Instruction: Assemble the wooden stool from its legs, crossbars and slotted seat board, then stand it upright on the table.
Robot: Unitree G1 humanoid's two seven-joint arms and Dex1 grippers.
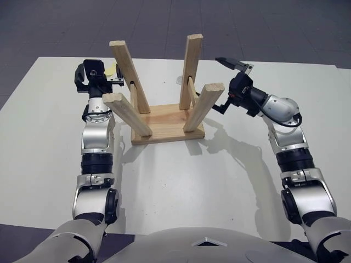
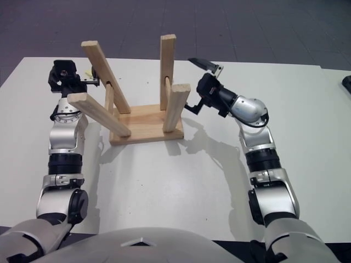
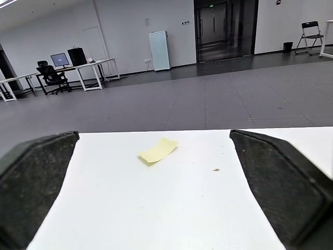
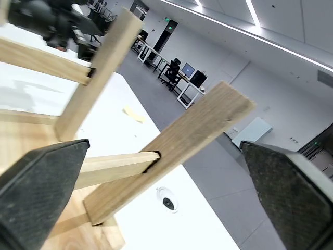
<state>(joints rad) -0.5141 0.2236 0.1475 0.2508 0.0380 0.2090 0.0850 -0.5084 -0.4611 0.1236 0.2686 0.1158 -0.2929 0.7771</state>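
The wooden stool stands upside down on the white table (image 1: 175, 181), its seat board (image 1: 164, 125) flat on the surface and its legs pointing up. The far right leg (image 1: 191, 68) and near right leg (image 1: 204, 107) are joined by a crossbar (image 4: 117, 163). My right gripper (image 1: 225, 85) is open just right of these legs, one finger high and one low, level with the crossbar and touching nothing. My left gripper (image 1: 114, 80) is open behind the near left leg (image 1: 126, 114), beside the far left leg (image 1: 129, 74), with bare table between its fingers (image 3: 283, 182).
A yellow paper slip (image 3: 157, 150) lies on the table beyond the left gripper. A small round white fitting (image 4: 166, 201) sits in the tabletop behind the stool. The table's near half has free room, and dark floor lies past its far edge.
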